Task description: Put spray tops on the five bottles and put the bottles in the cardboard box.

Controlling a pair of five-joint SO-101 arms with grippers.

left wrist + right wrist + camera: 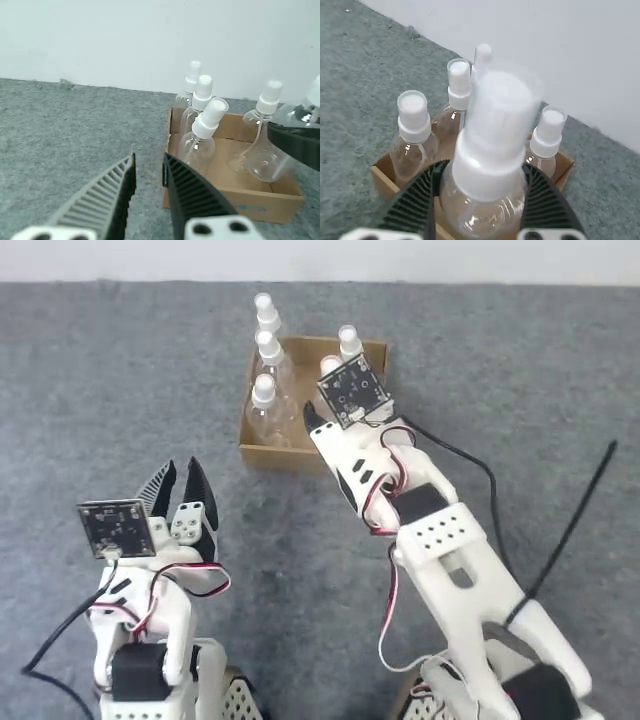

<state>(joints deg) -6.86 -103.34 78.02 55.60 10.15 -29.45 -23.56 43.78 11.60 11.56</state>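
All five bottles look like they have their tops on. Four clear plastic bottles with white spray tops stand in the brown cardboard box [270,457] on the grey carpet table [100,390]. Three make a row along the box's left edge: the near bottle [267,412], the middle bottle [272,362] and the far bottle [265,315]. The far bottle is right at the far left corner, and I cannot be sure it is inside the wall. The corner bottle [349,343] stands at the far right corner.

The fifth bottle [495,125] is just like the others, clear with a white spray top. It is in my right gripper [484,175]. The two black fingers squeeze its round body from both sides, just under the top. I hold it over the near right part of the box, close to the other four. I cannot tell if its bottom touches the box floor.

My left gripper [149,165] holds nothing. Its fingers are a little bit apart, with a thin gap between them. It hangs over the carpet, off the box's near left corner, and touches nothing.

I think the job is almost done. What is left is to set this last bottle down inside the box and let go of it.
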